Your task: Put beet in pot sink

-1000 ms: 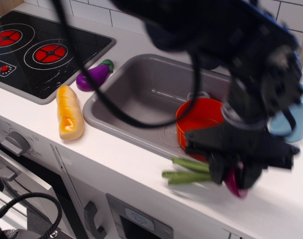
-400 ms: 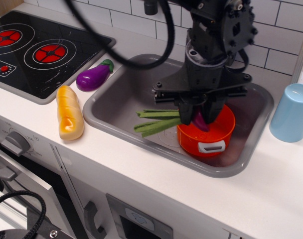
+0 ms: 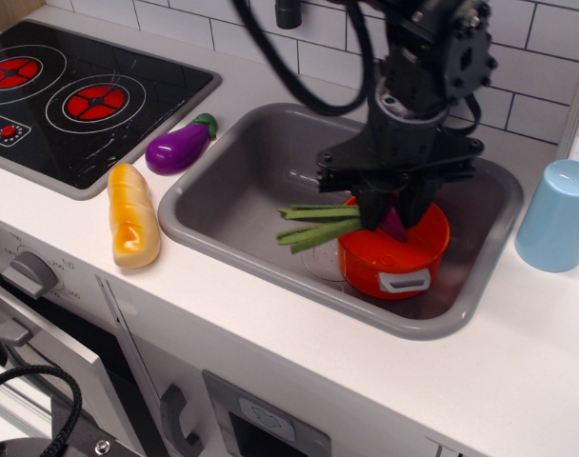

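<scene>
One beet (image 3: pixel 392 224) pinched by fingers (image 3: pixel 373 211), over one pot (image 3: pixel 394 253), one sink (image 3: pixel 234 195)

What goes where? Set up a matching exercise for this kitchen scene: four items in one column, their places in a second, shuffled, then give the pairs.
Items:
1. beet
2. pot
3. eggplant
4. blue cup

Places:
A. on the counter right of the sink
B. standing inside the sink
C. held in the gripper fingers over the pot, leaves sticking out left
D. on the counter between stove and sink

Pairs: 1-C, 2-B, 3-D, 4-A
</scene>
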Available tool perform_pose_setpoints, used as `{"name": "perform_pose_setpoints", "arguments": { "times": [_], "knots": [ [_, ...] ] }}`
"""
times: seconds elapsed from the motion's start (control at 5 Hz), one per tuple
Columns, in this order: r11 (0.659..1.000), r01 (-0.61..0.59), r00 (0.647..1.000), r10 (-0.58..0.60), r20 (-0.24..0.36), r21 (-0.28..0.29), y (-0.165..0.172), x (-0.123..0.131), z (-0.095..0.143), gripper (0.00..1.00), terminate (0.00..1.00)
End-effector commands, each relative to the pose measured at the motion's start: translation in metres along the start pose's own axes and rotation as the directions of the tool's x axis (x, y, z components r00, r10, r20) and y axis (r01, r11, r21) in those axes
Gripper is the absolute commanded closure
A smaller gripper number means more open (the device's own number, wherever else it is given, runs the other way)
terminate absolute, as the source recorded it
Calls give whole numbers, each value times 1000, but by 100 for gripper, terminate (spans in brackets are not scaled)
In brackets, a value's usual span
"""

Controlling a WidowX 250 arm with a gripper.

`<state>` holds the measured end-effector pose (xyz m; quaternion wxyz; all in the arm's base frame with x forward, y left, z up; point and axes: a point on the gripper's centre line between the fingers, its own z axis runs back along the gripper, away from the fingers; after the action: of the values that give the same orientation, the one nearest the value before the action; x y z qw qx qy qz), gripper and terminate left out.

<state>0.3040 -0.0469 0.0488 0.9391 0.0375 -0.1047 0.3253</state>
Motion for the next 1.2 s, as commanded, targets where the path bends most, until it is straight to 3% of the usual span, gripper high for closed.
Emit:
{"name": "perform_pose_setpoints", "arguments": {
  "times": [0.0, 0.2, 0.8, 1.0],
  "knots": [
    [1000, 14, 1000, -14, -16, 15, -21, 9, -4, 100, 0],
    [999, 3, 1000, -3, 0, 37, -20, 15, 0, 0, 0],
    [999, -49, 999, 49, 6, 21, -3, 17, 47, 0, 0],
    [999, -49, 999, 49, 6, 21, -3, 17, 47, 0, 0]
  ]
}}
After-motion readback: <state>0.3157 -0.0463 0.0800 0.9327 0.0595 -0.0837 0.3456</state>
